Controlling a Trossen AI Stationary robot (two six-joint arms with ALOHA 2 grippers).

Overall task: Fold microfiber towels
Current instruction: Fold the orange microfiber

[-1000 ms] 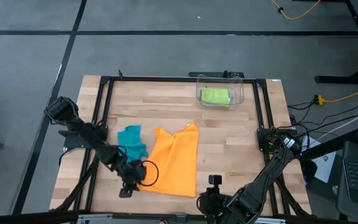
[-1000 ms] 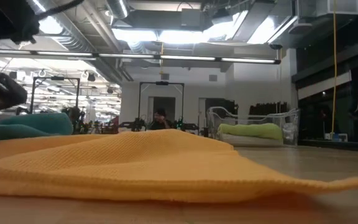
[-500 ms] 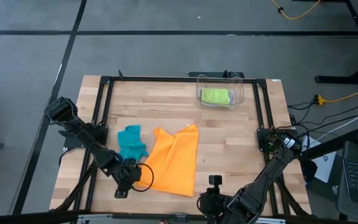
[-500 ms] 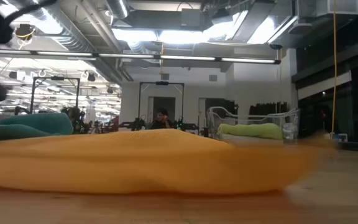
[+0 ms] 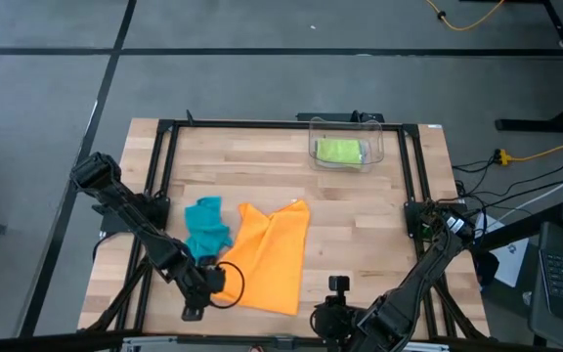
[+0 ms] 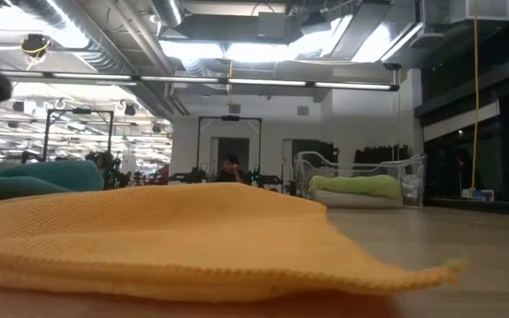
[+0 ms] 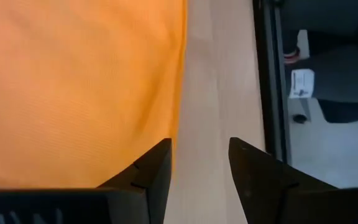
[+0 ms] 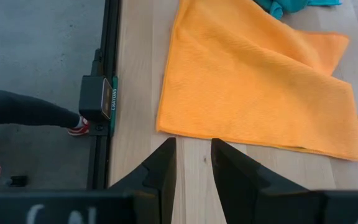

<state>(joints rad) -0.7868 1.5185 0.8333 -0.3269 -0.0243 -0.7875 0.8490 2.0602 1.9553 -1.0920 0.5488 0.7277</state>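
Observation:
The orange towel [image 5: 267, 259] lies spread on the wood table, partly doubled over, with its far corner raised in a point. It fills the foreground of the low view [image 6: 175, 238]. The teal towel [image 5: 206, 225] lies crumpled just left of it. The lime green towel [image 5: 340, 152] lies in the clear bin at the far side. No grey towel shows. My left gripper [image 5: 208, 286] is open at the orange towel's near left corner [image 7: 197, 162]. My right gripper [image 8: 193, 149] is open and empty over the table's near edge. My left gripper has one finger [image 7: 157, 165] over the orange towel's near edge [image 7: 178, 124], close to its near left corner. The other finger [image 7: 247, 165] stands over bare wood. The fingers are a little above the table, pointing mostly down. I cannot tell whether the finger presses on the cloth.
The clear plastic bin [image 5: 348, 147] stands at the far side, right of the middle. A black metal frame [image 5: 164, 176] runs around the tabletop. A small black camera mount [image 5: 337, 285] stands at the near edge. Bare wood [image 5: 369, 235] lies right of the orange towel.
My left gripper has moved slightly toward the table's near edge. The orange towel has slid along the table toward the left; its near right corner has drawn in. The teal towel has stayed in place.

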